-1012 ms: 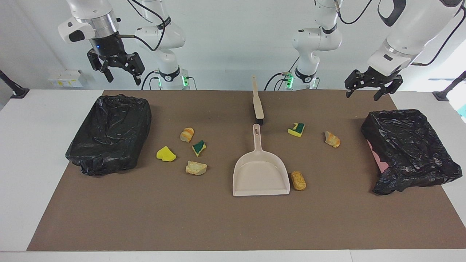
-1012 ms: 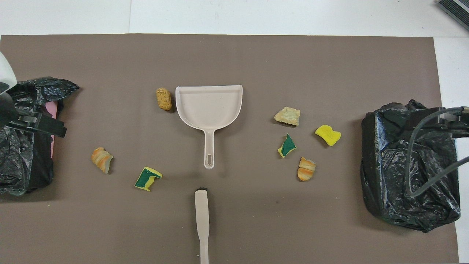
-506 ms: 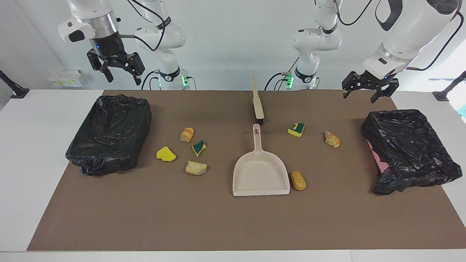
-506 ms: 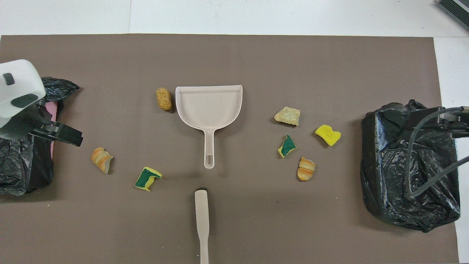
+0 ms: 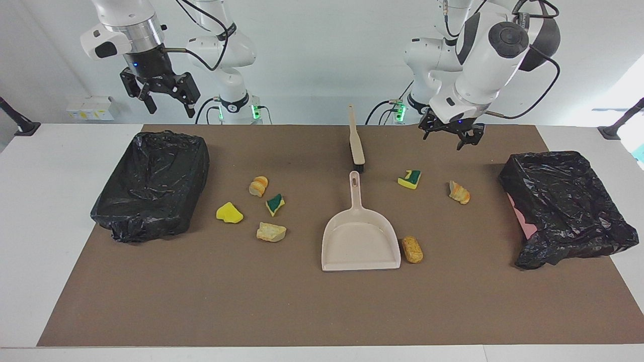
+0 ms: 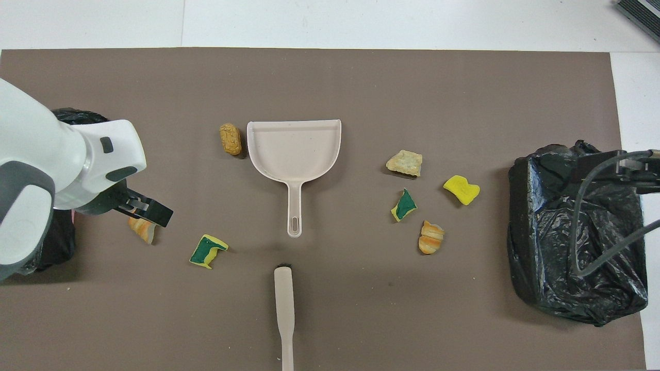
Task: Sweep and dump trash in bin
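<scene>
Honestly, the seven light, squashy yellow sponge and tan bread-like scraps (image 5: 271, 232), scattered either side of the stiff beige plastic dustpan (image 5: 360, 244), are best swept, with both the left gripper (image 5: 451, 134) and right gripper (image 5: 162, 95) held open, empty.

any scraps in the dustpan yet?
No, the dustpan is bare inside; the nearest scrap, a tan-orange chunk, lies on the mat beside its rim.
</scene>
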Motion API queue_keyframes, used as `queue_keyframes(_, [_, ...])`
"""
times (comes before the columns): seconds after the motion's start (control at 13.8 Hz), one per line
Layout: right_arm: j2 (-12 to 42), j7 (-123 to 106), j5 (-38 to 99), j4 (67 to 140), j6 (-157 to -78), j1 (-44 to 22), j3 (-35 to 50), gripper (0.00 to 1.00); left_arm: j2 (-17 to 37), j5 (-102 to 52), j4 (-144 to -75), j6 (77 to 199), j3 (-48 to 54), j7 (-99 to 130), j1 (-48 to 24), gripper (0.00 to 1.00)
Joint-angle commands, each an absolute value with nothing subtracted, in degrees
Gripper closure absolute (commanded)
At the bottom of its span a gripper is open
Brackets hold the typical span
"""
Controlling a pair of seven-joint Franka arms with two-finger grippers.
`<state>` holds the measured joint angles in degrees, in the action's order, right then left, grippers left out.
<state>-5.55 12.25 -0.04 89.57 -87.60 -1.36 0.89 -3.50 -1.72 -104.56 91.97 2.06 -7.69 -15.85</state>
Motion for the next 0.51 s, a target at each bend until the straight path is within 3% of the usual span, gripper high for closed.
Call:
queue_keyframes(0.0, [-5.0,13.2,0.3,88.5,-86.7,-0.9,1.2,0.00,-9.0,-3.4,-112.2,96.5,1.1,-4.1,-19.0,0.00])
queue_keyframes(0.43, [-5.0,13.2,0.3,88.4,-86.7,-0.9,1.2,0.00,-12.0,-4.1,-121.6,101.6,1.1,9.7,-29.9,0.00])
